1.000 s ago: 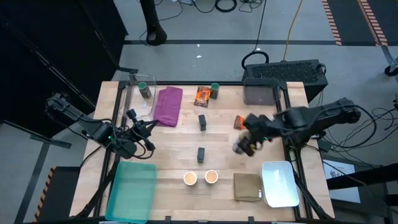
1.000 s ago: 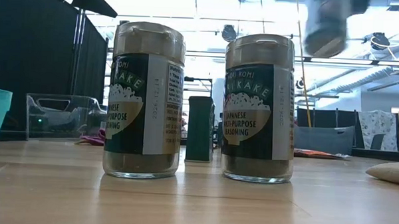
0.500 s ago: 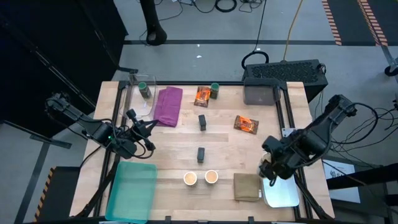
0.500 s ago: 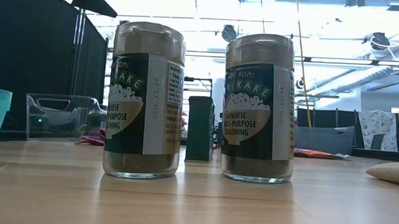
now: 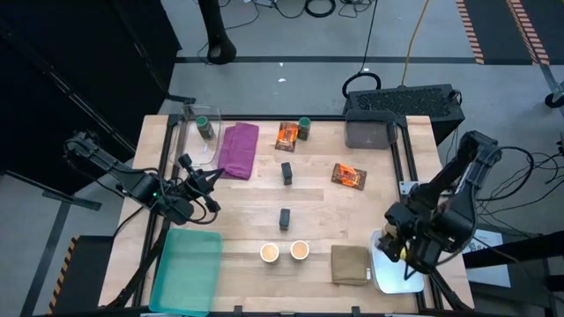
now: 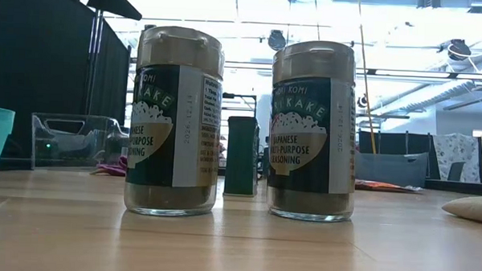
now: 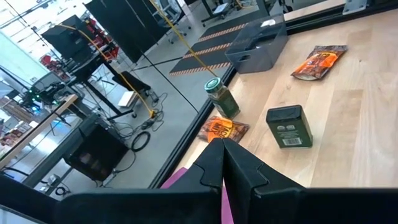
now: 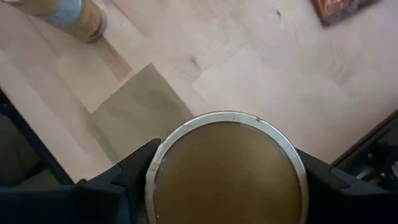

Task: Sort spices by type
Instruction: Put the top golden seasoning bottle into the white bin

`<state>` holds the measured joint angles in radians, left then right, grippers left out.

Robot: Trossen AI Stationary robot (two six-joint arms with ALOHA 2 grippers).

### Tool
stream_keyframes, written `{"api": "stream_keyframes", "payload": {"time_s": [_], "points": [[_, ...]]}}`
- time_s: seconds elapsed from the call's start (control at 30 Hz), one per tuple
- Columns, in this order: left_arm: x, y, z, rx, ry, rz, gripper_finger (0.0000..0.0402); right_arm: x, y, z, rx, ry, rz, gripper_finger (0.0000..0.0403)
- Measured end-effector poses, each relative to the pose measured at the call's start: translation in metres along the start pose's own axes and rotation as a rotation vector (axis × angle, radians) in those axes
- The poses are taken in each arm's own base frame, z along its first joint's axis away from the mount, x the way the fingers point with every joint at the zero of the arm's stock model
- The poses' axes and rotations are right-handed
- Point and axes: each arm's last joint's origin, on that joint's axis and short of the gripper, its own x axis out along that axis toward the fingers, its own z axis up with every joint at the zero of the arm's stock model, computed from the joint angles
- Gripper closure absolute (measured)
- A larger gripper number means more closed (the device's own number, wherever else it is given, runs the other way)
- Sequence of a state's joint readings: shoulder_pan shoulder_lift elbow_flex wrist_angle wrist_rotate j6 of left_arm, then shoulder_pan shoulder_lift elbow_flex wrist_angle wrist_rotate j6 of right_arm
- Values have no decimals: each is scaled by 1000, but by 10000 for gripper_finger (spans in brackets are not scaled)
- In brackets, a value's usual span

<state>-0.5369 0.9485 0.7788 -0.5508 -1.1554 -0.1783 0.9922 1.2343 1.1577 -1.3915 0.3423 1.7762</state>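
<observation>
At nine o'clock on the counter [image 5: 247,198] the left gripper [image 5: 188,165] waits with its fingers [image 7: 214,165] pressed together and nothing between them. Below it, at seven o'clock, lies a teal tray [image 5: 187,269]. At eleven o'clock a green-lidded jar [image 5: 204,128] stands inside a clear box [image 5: 196,141], with a purple cloth [image 5: 238,148] just beside the box. At twelve o'clock an orange packet [image 5: 286,135] touches a second green-lidded jar [image 5: 305,129]. Two dark blocks sit near the centre: one [image 5: 286,173] towards twelve, the other [image 5: 285,218] towards six. At six o'clock two tan-topped cups [image 5: 270,254] [image 5: 299,251] stand side by side; the low view shows them as labelled seasoning jars. A second orange packet [image 5: 349,176] lies at two o'clock. At five o'clock sits a folded tan cloth [image 5: 350,264], next to a white tray [image 5: 392,260]. The right gripper [image 5: 394,248] hovers over that tray, its fingers [image 8: 134,171] spread around a tan-topped cup [image 8: 227,168].
</observation>
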Motion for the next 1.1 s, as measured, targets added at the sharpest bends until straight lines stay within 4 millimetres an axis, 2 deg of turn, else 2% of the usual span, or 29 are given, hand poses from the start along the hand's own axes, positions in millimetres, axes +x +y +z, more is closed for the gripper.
{"api": "stream_keyframes", "payload": {"time_s": [0.3, 0.6, 0.73, 1.1], "points": [[0, 0, 2, -42, -8, 0, 391, 21, -12, -21, 10, 6, -52, 157], [0, 0, 1, -38, -7, 0, 391, 41, -14, -37, 42, 40, -13, 157], [0, 0, 1, -34, -6, 0, 391, 42, -11, -45, 58, 60, 40, 157], [0, 0, 1, -32, -6, 1, 391, 63, -2, -69, -23, -6, -51, 157]]}}
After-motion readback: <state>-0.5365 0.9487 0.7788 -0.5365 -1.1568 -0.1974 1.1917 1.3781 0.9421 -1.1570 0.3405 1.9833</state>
